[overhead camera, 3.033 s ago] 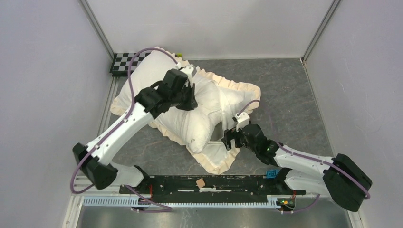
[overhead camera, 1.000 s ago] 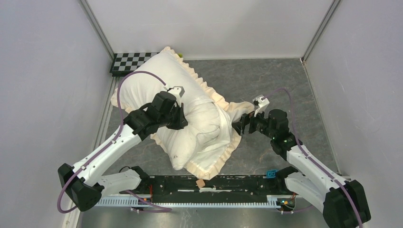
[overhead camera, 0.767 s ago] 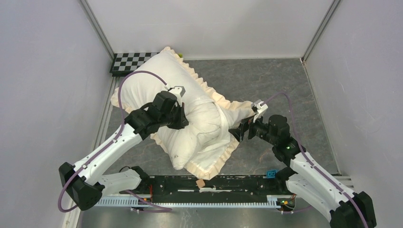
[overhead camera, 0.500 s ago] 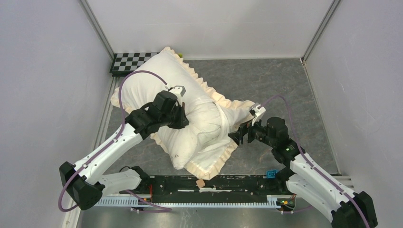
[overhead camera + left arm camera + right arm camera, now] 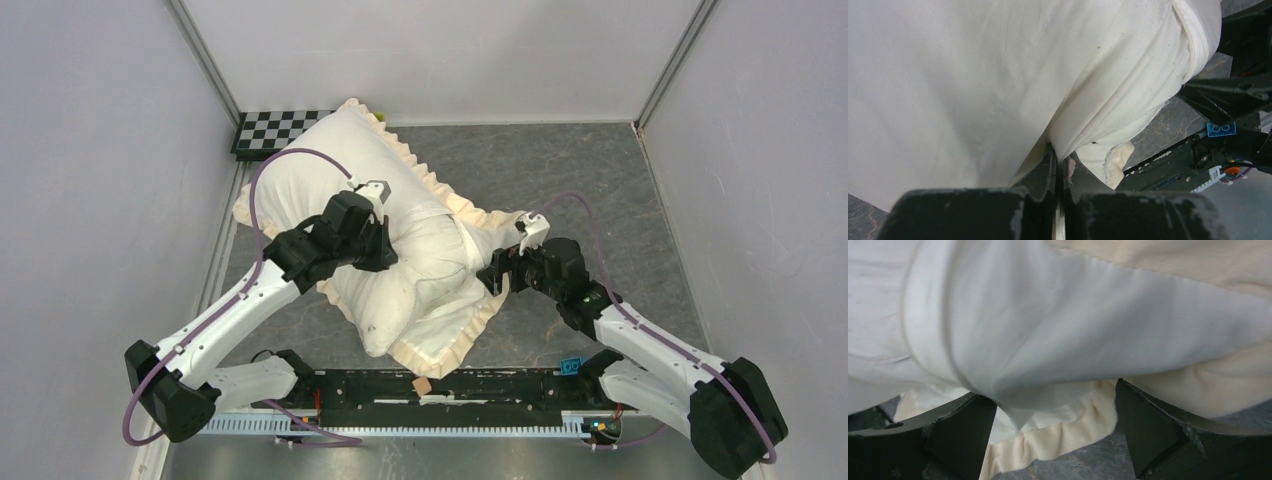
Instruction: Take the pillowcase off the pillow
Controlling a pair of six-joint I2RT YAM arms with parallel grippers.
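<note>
Just nearward of the black-and-white checkerboard (image 5: 272,130), the plump off-white stuffed pillow (image 5: 395,295) was pinched by the closed left gripper (image 5: 1058,159), while the cream frilled fabric pillowcase (image 5: 470,335), straddled by the spread-fingered right gripper (image 5: 1053,405), was judged due next for clamping and pulling off.

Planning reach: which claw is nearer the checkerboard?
Left. Left claw grips the pillow's middle, in front of the checkerboard; the right claw is open at the pillow's right edge, farther away.
</note>
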